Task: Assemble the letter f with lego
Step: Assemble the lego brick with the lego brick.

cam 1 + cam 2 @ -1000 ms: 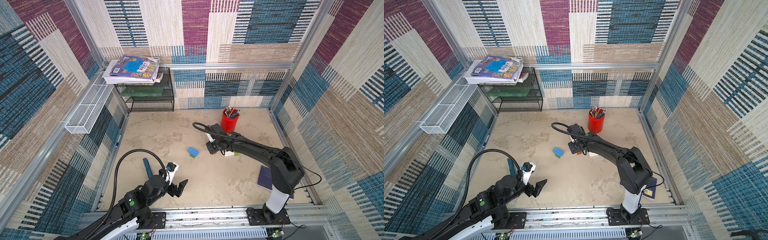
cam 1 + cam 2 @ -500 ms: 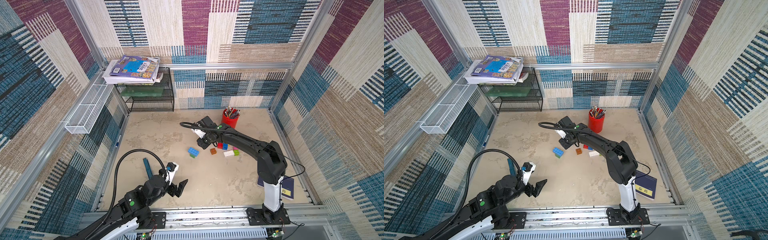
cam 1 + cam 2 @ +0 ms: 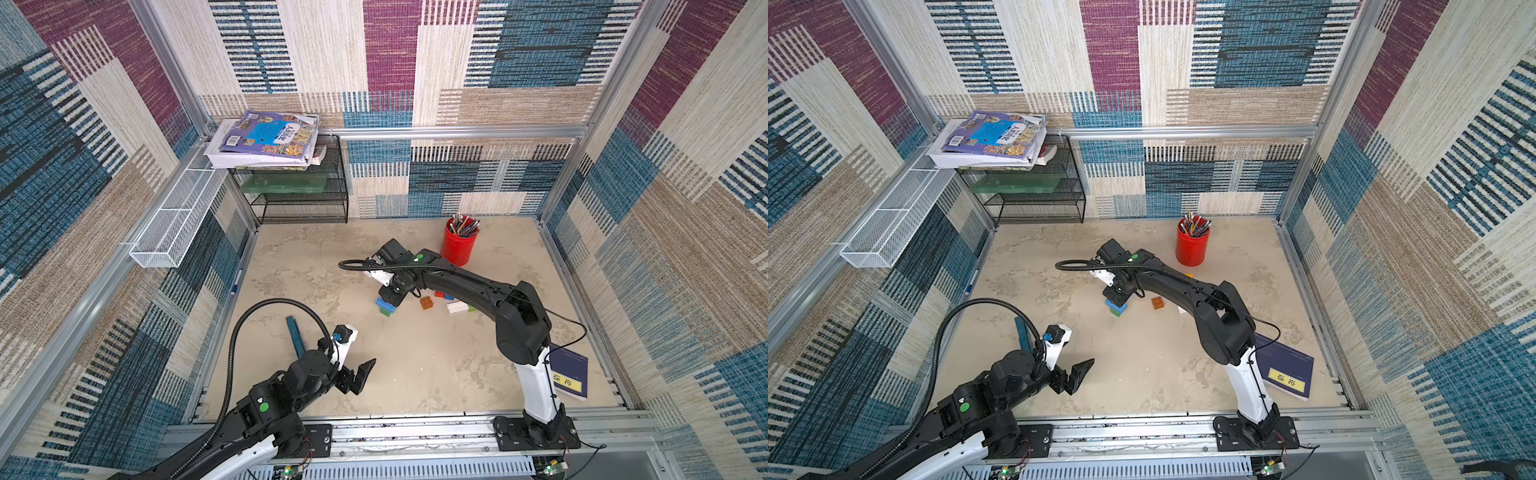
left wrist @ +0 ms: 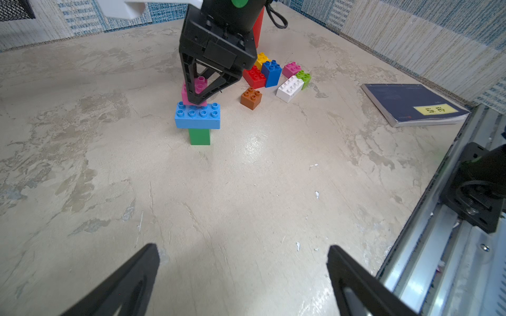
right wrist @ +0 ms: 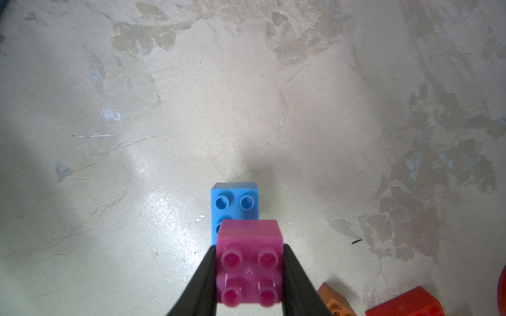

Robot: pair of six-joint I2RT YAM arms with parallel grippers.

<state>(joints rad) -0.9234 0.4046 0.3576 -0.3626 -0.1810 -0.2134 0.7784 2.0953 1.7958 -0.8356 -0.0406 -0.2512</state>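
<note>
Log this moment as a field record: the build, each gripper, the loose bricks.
build: light blue brick across the top of a green brick, upright on the table
right gripper: shut on pink brick, held at one end of the light blue brick's top
left gripper: open, empty, apart from every brick
loose: orange brick, white brick, red brick, others bunched beside them
unclear: whether the pink brick is pressed on

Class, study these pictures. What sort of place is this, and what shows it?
Probably a robot test cell dressed as a desk: two arms bolted to a rail, a red pen cup, books on a wire shelf.
</note>
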